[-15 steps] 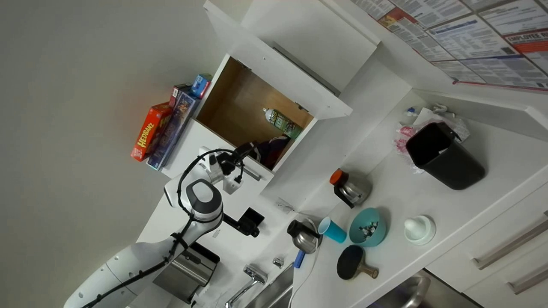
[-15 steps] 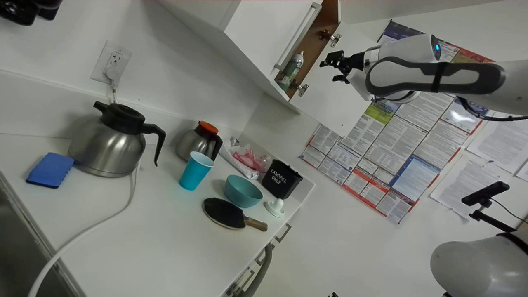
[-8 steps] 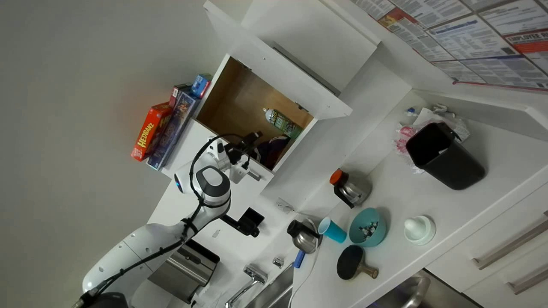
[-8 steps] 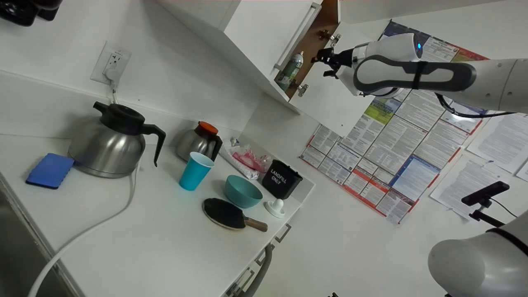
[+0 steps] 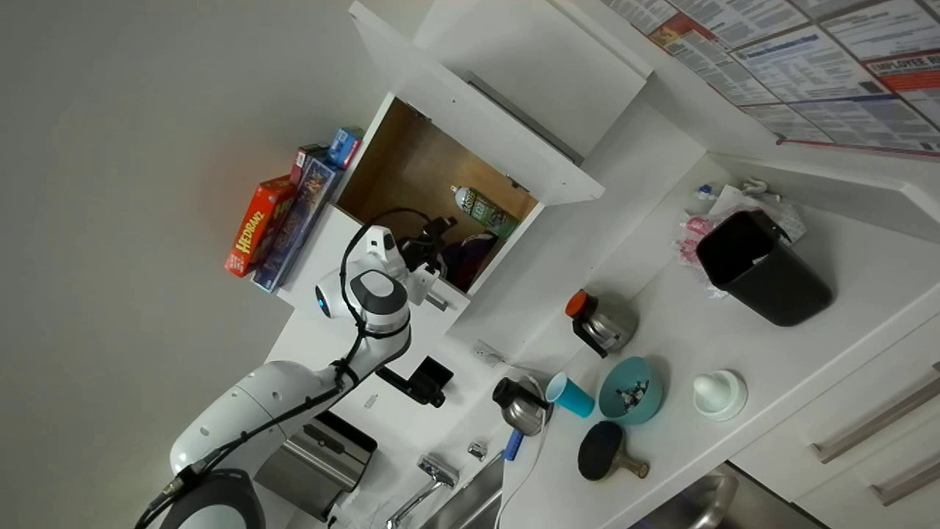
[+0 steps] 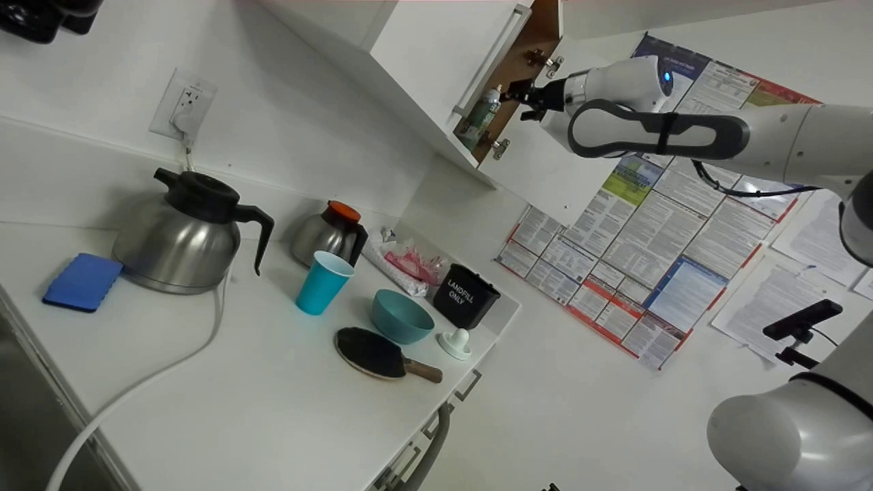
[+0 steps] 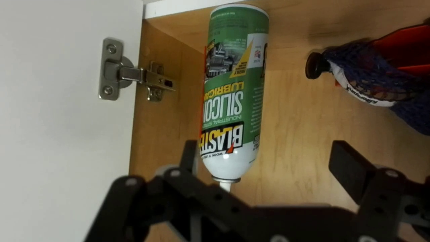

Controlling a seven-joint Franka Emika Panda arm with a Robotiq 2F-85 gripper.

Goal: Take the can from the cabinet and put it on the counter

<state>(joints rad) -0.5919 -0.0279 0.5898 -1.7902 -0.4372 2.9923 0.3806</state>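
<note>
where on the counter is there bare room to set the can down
The counter has a broad bare patch between the cord and the paddle. Another shows between the bin, the bowl and the white cone. It is crowded where the cup, bowl and paddle sit close together.

Green-and-white cylindrical can (image 7: 235, 101) set inside the wood-lined white wall cabinet (image 5: 429, 158), above the long flat white counter (image 6: 239, 409).
In the wrist view, the can is flanked by the flat white door (image 7: 67, 117) on the left and a dark-blue mesh item (image 7: 362, 55) on the right; in an exterior view, a flat blue pad (image 6: 83, 281) is placed left of a large black-lidded metal jug (image 6: 177, 242), a light-blue cup (image 6: 324, 283) is set before a smaller orange-topped metal jug (image 6: 320, 235), and a round teal bowl (image 6: 402, 320) is placed between a black wooden-handled paddle (image 6: 370, 352) in front and a black plastic bin (image 6: 466, 293) behind.
</note>
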